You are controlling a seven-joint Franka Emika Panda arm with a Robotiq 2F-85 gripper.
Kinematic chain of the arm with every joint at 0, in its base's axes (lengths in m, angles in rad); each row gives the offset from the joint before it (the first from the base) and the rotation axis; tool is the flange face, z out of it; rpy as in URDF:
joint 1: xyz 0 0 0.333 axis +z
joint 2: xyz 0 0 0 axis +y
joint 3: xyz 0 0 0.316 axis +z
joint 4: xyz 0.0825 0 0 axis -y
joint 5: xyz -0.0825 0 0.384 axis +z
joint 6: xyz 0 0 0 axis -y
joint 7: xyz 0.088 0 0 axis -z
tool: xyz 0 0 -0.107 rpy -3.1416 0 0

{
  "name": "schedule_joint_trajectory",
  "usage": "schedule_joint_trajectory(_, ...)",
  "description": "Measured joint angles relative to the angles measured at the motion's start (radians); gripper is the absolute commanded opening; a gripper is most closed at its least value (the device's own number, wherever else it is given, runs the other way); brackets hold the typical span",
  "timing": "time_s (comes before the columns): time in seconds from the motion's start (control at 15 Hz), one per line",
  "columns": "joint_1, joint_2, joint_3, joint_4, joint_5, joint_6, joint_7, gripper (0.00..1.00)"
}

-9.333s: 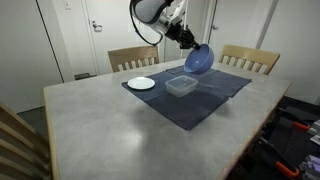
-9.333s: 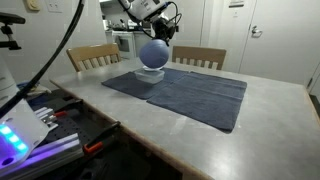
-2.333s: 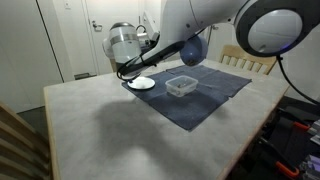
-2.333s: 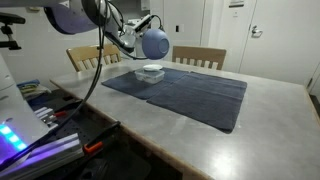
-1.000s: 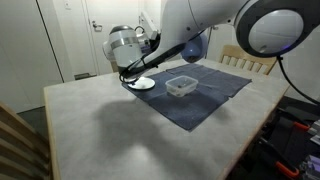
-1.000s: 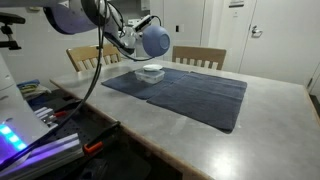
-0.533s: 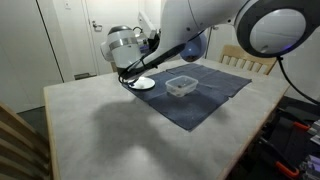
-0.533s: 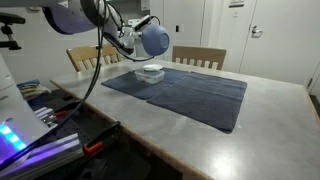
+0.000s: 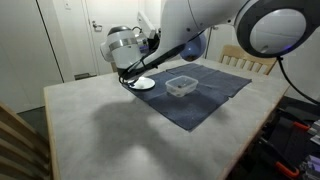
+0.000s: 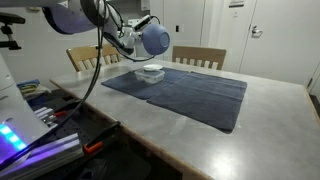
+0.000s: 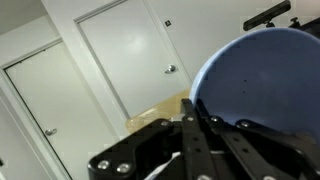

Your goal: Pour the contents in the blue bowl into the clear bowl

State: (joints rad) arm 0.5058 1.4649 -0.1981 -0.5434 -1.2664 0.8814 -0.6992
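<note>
We see our pincer (image 11: 197, 115) pinching the rim of the blue bowl (image 10: 155, 38), which hangs tipped on its side in the air. Below the pincer, the clear bowl (image 10: 151, 72) sits on a dark cloth (image 10: 195, 92) spread over the desk (image 10: 275, 120).

Blues over grey.
Solid blue bowl (image 10: 154, 39); colourless clear bowl (image 9: 181, 86); plain navy cloth (image 9: 205, 105); white plate (image 9: 142, 84); mottled pale grey table (image 9: 100, 130); white doors (image 11: 120, 60) far behind.
</note>
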Motion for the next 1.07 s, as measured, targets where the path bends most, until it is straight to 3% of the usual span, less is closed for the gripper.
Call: schedule_joint_trajectory(1.07,0.003,0.000,-0.002,-0.026,-0.097,-0.013,-0.043,0.01)
